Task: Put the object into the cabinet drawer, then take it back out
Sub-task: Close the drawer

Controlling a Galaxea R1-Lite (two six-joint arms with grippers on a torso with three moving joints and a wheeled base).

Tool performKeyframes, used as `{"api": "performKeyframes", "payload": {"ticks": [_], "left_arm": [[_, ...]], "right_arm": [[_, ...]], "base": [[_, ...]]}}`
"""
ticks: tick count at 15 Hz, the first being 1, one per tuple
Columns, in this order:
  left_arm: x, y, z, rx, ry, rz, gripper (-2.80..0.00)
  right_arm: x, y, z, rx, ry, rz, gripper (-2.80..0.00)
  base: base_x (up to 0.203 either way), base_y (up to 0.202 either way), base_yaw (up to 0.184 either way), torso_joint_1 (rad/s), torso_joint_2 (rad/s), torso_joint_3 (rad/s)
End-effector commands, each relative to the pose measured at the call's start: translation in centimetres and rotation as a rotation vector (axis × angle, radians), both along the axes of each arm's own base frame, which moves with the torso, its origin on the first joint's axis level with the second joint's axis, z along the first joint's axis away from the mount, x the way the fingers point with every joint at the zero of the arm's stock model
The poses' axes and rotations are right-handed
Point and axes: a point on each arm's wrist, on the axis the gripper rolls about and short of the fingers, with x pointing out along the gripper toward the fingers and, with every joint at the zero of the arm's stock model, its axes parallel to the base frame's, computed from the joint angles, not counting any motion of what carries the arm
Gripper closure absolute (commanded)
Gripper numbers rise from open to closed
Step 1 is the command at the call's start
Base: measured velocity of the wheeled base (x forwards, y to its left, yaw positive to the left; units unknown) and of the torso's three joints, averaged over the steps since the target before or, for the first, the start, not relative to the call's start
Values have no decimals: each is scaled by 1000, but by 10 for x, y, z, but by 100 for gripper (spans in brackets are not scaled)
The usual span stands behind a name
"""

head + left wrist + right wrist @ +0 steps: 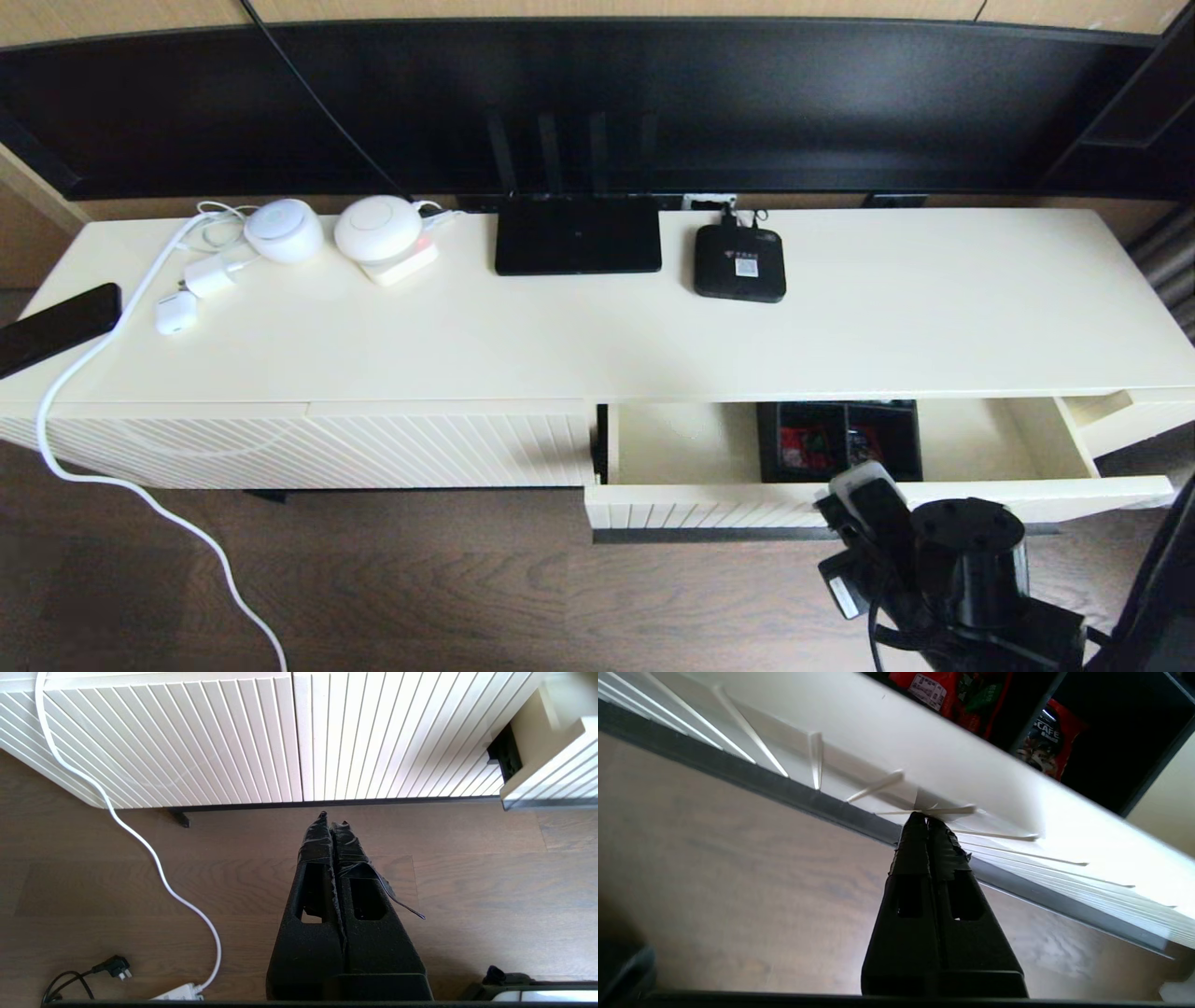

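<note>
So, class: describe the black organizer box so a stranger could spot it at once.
Find the long cream cabinet, then its open drawer at lower right. The organizer box sits inside it: black, divided into compartments holding red packets, unlike the flat router on top.

The right gripper [927, 820] has its fingers pressed together, tips against the ribbed front of the cabinet drawer [896, 751]. Toward two o'clock, inside the drawer, the black organizer box [1101, 751] holds red packets [1043, 735]. Wooden floor [738, 882] lies at eight o'clock.
</note>
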Motion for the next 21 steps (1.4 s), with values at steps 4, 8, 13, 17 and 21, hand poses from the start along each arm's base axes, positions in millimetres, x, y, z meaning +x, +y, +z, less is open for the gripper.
{"api": "performKeyframes", "payload": {"ticks": [4,8,13,17,21], "left_arm": [[0,0,0,0,2,0,0],[0,0,0,0,1,0,0],[0,0,0,0,1,0,0],[0,0,0,0,0,0,0],[0,0,0,0,-1,0,0]], "right_arm": [[18,-1,0,15,-27,-38,0],[31,0,-1,22,-44,-56,0],[51,5,-5,13,-66,-68,0],[63,5,-8,13,-77,-82,0],[72,10,-7,-6,-97,-71,0]], "base": [[0,0,0,0,0,0],[0,0,0,0,0,0],[0,0,0,0,0,0],[0,0,0,0,0,0],[0,0,0,0,0,0]]}}
